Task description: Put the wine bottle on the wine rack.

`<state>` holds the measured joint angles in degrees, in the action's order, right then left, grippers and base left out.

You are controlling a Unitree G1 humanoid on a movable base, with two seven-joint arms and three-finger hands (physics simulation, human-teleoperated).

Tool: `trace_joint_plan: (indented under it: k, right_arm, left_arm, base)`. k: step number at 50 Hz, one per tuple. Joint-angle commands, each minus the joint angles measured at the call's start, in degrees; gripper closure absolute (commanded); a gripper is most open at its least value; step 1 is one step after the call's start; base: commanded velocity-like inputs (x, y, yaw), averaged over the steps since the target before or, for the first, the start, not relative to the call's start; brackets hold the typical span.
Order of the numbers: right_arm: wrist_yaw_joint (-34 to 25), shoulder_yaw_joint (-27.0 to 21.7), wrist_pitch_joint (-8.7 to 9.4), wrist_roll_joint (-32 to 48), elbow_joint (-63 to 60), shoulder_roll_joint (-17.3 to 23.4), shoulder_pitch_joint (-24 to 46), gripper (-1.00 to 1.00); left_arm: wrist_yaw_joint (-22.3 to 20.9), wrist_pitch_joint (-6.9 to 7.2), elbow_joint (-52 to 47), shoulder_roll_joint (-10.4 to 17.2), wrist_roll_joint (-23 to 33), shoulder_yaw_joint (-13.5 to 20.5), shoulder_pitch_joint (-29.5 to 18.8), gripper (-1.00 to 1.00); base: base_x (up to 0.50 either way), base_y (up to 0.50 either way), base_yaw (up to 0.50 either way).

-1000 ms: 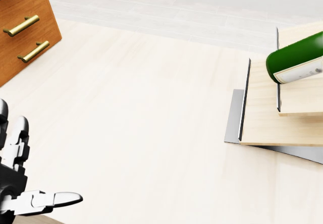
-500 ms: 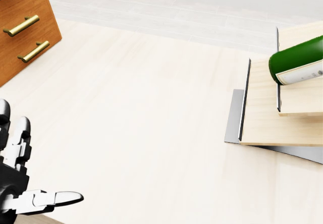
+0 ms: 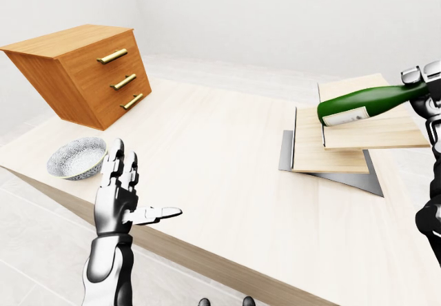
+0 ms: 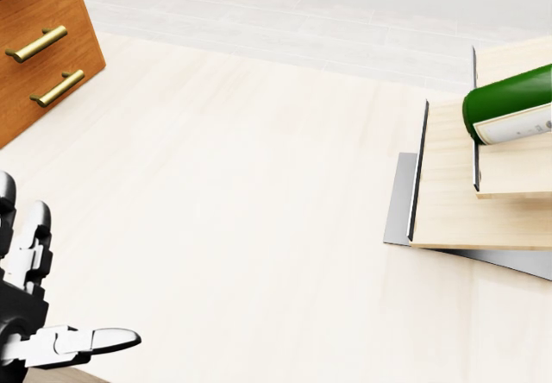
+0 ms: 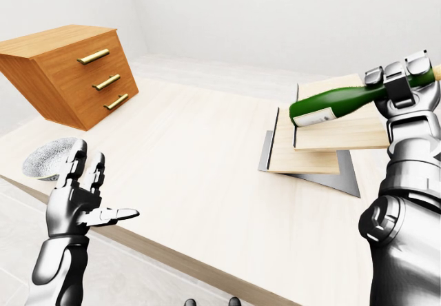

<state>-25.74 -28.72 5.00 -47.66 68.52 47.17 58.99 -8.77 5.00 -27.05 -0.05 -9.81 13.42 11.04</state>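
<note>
Right hand (image 5: 403, 85) grips the bottle (image 5: 334, 104) by its neck, fingers wrapped round it; bottle lies near horizontal, base pointing to 9 o'clock in the right-eye view, hanging above the rack (image 5: 324, 140) at about 2 o'clock of the surface (image 5: 200, 161). Cannot tell if the bottle touches the upper board or floats just over it; looks apart. Left hand (image 3: 120, 192) is open and empty, fingers spread, thumb out, over the surface edge at 7 o'clock in the left-eye view. Risks, as a guess: neck-only grip leaves the heavy base cantilevered, so it may droop or twist in the fingers; smooth round glass could roll off the flat tilted boards on release, since no cradle shows; a hard drop could knock the thin upright plates. Materials: bottle is glossy dark green glass, cylindrical, white label near the base. Rack is pale wood boards, stepped, with thin dark metal uprights on a grey metal base sheet. Surface is light matte wood grain. Drawer unit (image 3: 83, 72) at 10 o'clock, orange-brown wood, brass bar handles, sitting tilted. Bowl (image 3: 76, 158) at 8 o'clock, round, speckled grey-white.
</note>
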Motion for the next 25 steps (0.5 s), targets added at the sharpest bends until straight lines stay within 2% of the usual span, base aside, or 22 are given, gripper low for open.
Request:
trace_joint_plan:
  k: [1, 4, 5, 7, 9, 12, 25]
  right_arm:
    - [1.71, 5.94, 0.00, 0.67, 1.97, 0.94, -5.55, 1.00]
    - [1.45, 6.07, 0.00, 0.77, 2.14, 0.90, -5.89, 0.94]
    - [1.40, 6.17, 0.00, 0.86, 2.09, 0.92, -5.97, 0.76]
    - [1.25, 6.24, 0.00, 0.94, 2.10, 0.93, -6.08, 0.62]
    - [1.36, 6.24, 0.00, 1.09, 2.27, 0.98, -6.21, 0.39]
    - [1.36, 6.32, 0.00, 1.29, 2.16, 1.09, -6.38, 0.22]
    - [1.98, 5.75, 0.00, 0.70, 1.18, 2.22, -6.97, 0.15]
  left_arm:
    - [0.03, 0.00, -0.37, -0.04, -0.08, 0.09, 0.20, -1.00]
    - [0.00, 0.00, -0.37, -0.08, -0.03, 0.04, 0.24, -1.00]
    - [0.00, 0.00, -0.41, -0.08, -0.04, 0.05, 0.23, -1.00]
    - [-0.04, 0.00, -0.38, -0.08, -0.08, 0.09, 0.22, -1.00]
    - [-0.09, 0.00, -0.24, -0.07, -0.07, 0.12, 0.19, -1.00]
    - [-0.14, 0.00, -0.31, -0.07, -0.07, 0.15, 0.29, -1.00]
    - [-0.19, 0.00, -0.17, -0.01, -0.06, 0.22, 0.03, -1.00]
  base:
    - [0.00, 0.00, 0.00]
    - [0.00, 0.00, 0.00]
    - [0.00, 0.00, 0.00]
    - [0.00, 0.00, 0.00]
    - [0.00, 0.00, 0.00]
    - [0.00, 0.00, 0.00]
    - [0.00, 0.00, 0.00]
